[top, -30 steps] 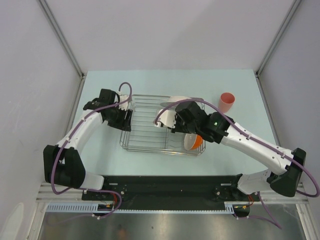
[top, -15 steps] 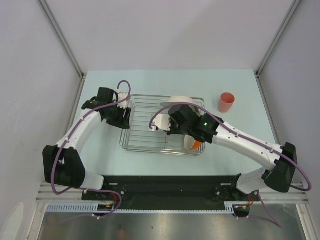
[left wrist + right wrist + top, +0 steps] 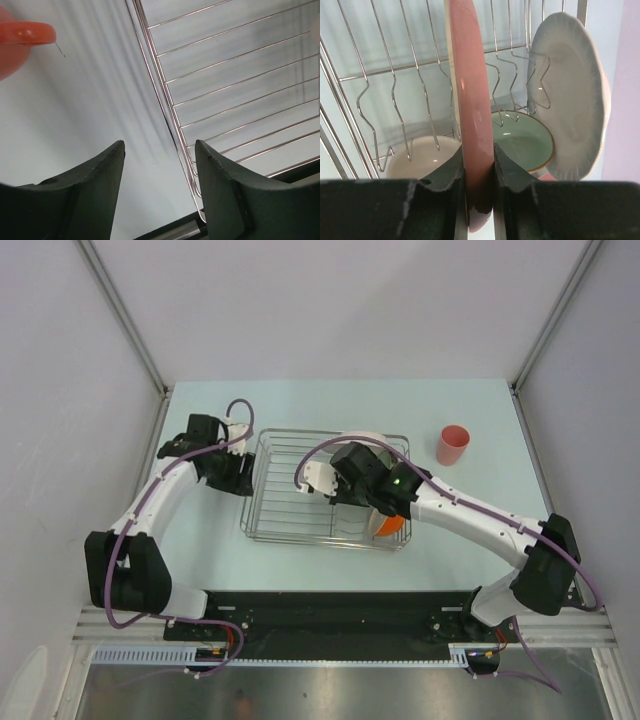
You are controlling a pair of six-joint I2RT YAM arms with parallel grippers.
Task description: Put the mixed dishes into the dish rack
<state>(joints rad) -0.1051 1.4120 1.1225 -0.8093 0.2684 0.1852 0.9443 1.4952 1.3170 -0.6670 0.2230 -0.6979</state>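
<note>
Altogether we count two plates, two bowls, one cup and one dish rack (image 3: 285,480), and also one orange rounded piece (image 3: 20,35) that we cannot identify.

The right gripper (image 3: 478,160) is clenched on the salmon-pink plate (image 3: 470,90). Both fingers (image 3: 445,175) press its upper edge, and the plate stands upright on edge between the wire tines (image 3: 395,100). In the top view this gripper (image 3: 335,495) is inside the rack, right of its middle.

At 3 o'clock from the pink plate the white plate (image 3: 570,90) leans upright, with tines between them, so the two plates are apart. Low between them lies the grey-green bowl (image 3: 525,142). At 7 o'clock from the pink plate we see the white inside of the orange bowl (image 3: 427,155). From above, the white plate (image 3: 362,438) is at the rack's 12 o'clock rim and the orange bowl (image 3: 392,527) is at its 5 o'clock corner.

The salmon-pink cup (image 3: 452,445) stands on the table (image 3: 470,510), at 2 o'clock from the rack and well apart from it.

The left gripper (image 3: 159,150) is spread wide and holds nothing. The rack's 9 o'clock rim wire runs between its fingers (image 3: 100,175), nearer to the right one, but we cannot tell if it touches. The orange piece is at 10 o'clock from these fingers, outside the rack.

On its 9 o'clock half the rack shows only bare wire floor.
</note>
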